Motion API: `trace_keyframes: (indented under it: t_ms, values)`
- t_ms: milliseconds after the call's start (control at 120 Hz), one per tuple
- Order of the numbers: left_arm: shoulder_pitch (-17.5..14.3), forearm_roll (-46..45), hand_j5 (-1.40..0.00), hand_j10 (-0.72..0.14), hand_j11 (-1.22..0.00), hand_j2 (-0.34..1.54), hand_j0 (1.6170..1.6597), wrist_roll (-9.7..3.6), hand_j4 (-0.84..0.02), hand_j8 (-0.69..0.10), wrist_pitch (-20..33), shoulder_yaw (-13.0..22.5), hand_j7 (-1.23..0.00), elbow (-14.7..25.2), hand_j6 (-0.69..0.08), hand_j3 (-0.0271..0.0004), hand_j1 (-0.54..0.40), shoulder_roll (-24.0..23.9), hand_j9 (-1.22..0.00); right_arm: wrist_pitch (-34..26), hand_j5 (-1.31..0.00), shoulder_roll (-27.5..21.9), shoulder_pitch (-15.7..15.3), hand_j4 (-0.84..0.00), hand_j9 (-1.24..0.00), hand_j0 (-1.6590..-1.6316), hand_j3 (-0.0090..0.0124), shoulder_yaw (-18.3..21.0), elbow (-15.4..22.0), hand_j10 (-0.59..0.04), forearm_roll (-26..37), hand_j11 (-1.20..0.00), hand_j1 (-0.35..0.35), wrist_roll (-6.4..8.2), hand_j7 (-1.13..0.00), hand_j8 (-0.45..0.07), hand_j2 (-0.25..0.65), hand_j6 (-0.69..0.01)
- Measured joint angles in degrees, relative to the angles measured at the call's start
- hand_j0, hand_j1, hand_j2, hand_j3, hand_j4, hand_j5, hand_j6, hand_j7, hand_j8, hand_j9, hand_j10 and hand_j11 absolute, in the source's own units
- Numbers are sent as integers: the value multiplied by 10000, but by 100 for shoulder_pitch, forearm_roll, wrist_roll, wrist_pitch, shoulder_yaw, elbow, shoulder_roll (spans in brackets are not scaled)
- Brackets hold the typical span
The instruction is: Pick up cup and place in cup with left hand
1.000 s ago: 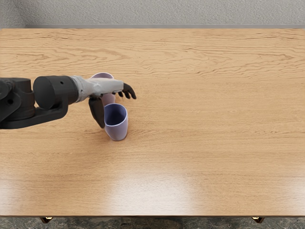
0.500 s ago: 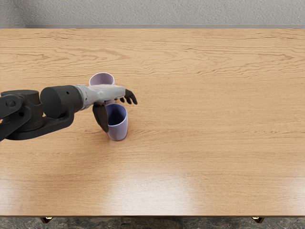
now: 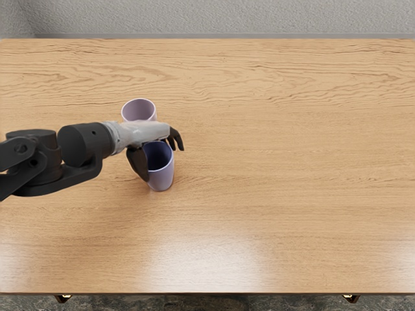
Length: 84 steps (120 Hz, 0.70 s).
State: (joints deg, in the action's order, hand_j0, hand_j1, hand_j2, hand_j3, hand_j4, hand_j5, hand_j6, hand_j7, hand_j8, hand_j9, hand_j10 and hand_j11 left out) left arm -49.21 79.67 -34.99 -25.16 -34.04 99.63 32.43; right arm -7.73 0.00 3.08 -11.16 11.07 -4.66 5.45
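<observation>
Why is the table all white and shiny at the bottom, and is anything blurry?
In the head view, light seems to bounce off the table, making white glare low in the middle and near both lower corners; also in the head view, nothing looks blurry, the wood grain is crisp, and only a soft, faint shadow shows beside the blue cup.

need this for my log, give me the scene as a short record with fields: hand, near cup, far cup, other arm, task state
hand: left hand, over the near cup, thumb at its left side, other fingers curving down beyond its rim; firm grip cannot be told
near cup: blue-lined lavender cup, upright on the wooden table, mouth up
far cup: pinkish cup, upright, mouth up, partly hidden by the hand
other arm: right arm not in view
task state: cups separate, neither inside the other
</observation>
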Motion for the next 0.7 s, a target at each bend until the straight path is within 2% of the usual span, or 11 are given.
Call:
trace_keyframes:
  t_ms: [42,83,192,383,392,442,450,483,542,658,700]
  values:
    - [-1,6,-4818,-3922,-4994,824,16580,1,-4040,-3448,6,17,-4813,-1,-4036,0,-1060,0,-4998,0,0,0,0,-3,0,-16581,0,0,0,-2,0,0,-3491,0,0,-3,-1,-4]
    - [-1,9,-4841,-3974,-5069,850,16579,1,-4155,-3109,9,30,-4880,-2,-4053,0,-1117,1,-5076,0,0,0,0,-3,0,-16581,0,0,0,-2,0,0,-3491,0,0,-3,-1,-4]
    - [2,16,-4834,-4026,-5246,932,16578,0,-4493,-3220,24,48,-5068,-3,-3960,0,-1230,5,-5252,0,0,0,0,-3,0,-16581,0,0,0,-2,0,0,-3491,0,0,-3,-1,-4]
    - [7,33,-5064,-3666,-5671,1272,16571,4,-5009,-2772,26,71,-5233,-2,-3693,0,-1576,8,-5420,0,0,0,0,-3,0,-16581,0,0,0,-2,-1,0,-3491,0,0,-3,0,-4]
    - [7,34,-5073,-3608,-5698,1278,16570,4,-5037,-3093,27,73,-5256,-2,-3748,0,-1599,8,-5431,0,0,0,0,-3,0,-16581,0,0,0,-2,-1,0,-3491,0,0,-3,0,-4]
    - [1,38,-5070,-3509,-5824,1201,16566,5,-5239,-2681,37,90,-5310,-2,-3589,0,-1614,6,-5483,0,0,0,0,-3,0,-16581,0,0,0,-2,-1,0,-3491,0,0,-3,0,-4]
    - [0,36,-5077,-3531,-5838,1214,16567,5,-5259,-2966,38,92,-5322,-2,-3549,0,-1618,3,-5482,0,0,0,0,-3,0,-16581,0,0,0,-2,-1,0,-3491,0,0,-3,0,-4]
    - [-8,30,-5077,-3469,-5895,1456,16571,6,-5354,-2669,46,101,-5336,-1,-3548,0,-1718,8,-5491,0,0,0,0,-3,0,-16581,0,0,0,-3,-1,0,-3491,0,0,-3,-1,-4]
    - [-20,23,-5247,-3328,-6001,1583,16566,3,-5327,-2667,34,113,-5525,-2,-3378,0,-1792,1,-5667,0,0,0,0,-3,0,-16581,0,0,0,-3,0,0,-3491,0,0,-3,-1,-4]
    - [-61,3,-5753,-2984,-6138,1572,16564,1,-5001,-2167,33,126,-5904,-6,-2797,0,-1899,9,-5894,0,0,0,0,-3,0,-16581,0,0,0,-2,0,0,-3491,0,0,-3,-1,-4]
    - [-63,4,-5855,-3178,-6161,1418,16563,0,-4948,-2312,60,129,-6016,-7,-2996,0,-1759,9,-5945,0,0,0,0,-3,0,-16581,0,0,0,-2,0,0,-3491,0,0,-3,-1,-4]
